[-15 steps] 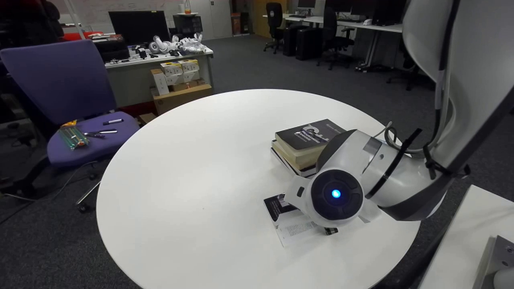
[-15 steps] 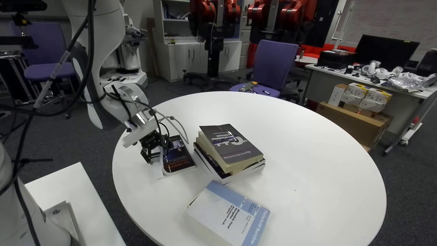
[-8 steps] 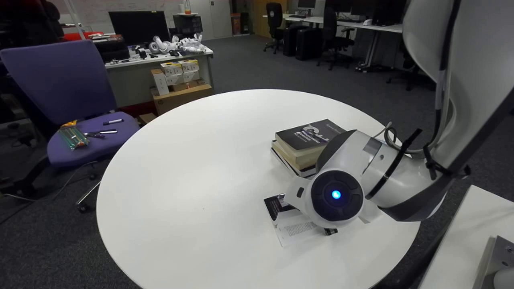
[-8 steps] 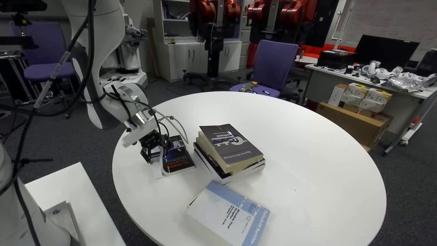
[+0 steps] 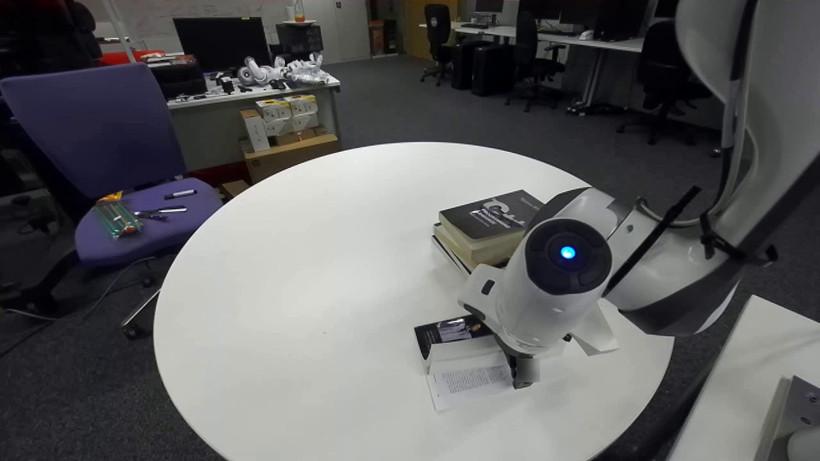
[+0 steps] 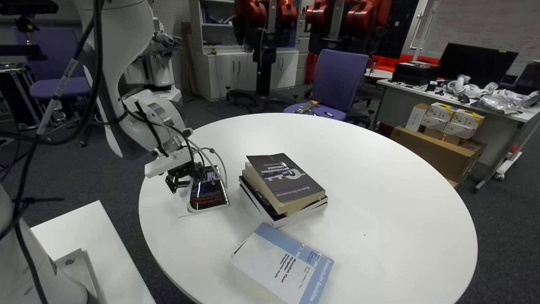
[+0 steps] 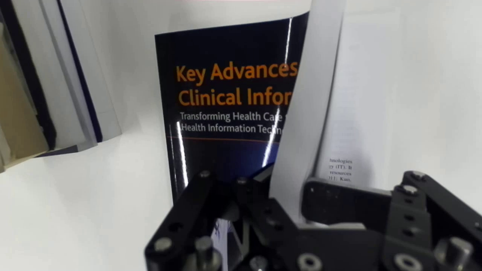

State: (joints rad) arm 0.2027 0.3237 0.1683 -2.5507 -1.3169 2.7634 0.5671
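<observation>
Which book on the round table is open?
The dark Key Advances book at the tool: a printed page shows beside its cover; the other books are closed.

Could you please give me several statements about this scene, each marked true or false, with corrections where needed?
1. The tool has part of the Key Advances book between its fingers. True.
2. That book's title is green. False: its title is orange.
3. The round table is white. True.
4. A blue-and-white book tops the stack. False: a dark-covered book tops the stack.
5. The arm's light glows red. False: the arm's light is blue.
6. A purple chair stands near the table. True.
</observation>
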